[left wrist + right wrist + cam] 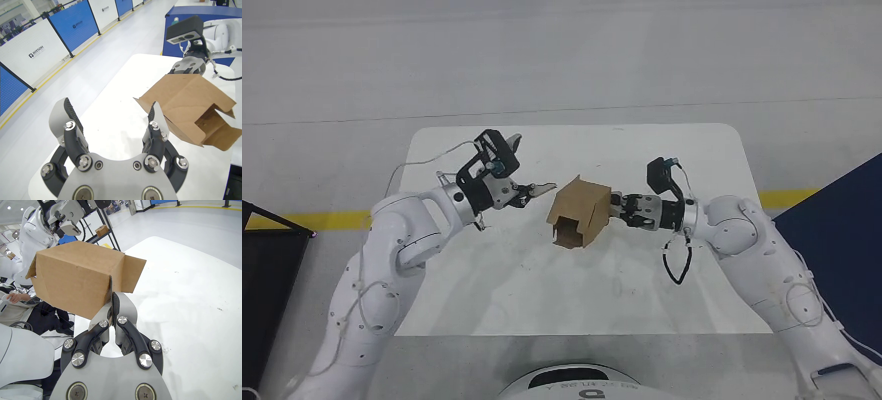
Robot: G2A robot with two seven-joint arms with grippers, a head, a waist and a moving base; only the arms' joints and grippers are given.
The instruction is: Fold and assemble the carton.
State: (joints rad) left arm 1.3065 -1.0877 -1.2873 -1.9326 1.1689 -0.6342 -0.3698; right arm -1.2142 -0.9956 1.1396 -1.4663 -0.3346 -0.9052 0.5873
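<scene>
Right gripper (113,306): jaws pinched shut on a wall edge of the carton (75,275). Left gripper (110,103): jaws spread wide, empty; the carton lies just ahead of them.

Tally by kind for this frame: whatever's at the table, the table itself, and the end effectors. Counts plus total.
carton: 1 (brown cardboard, flaps open)
end effectors: 2 (left end effector open, right end effector shut on the carton)
table: 1 (white)
Total: 4
</scene>
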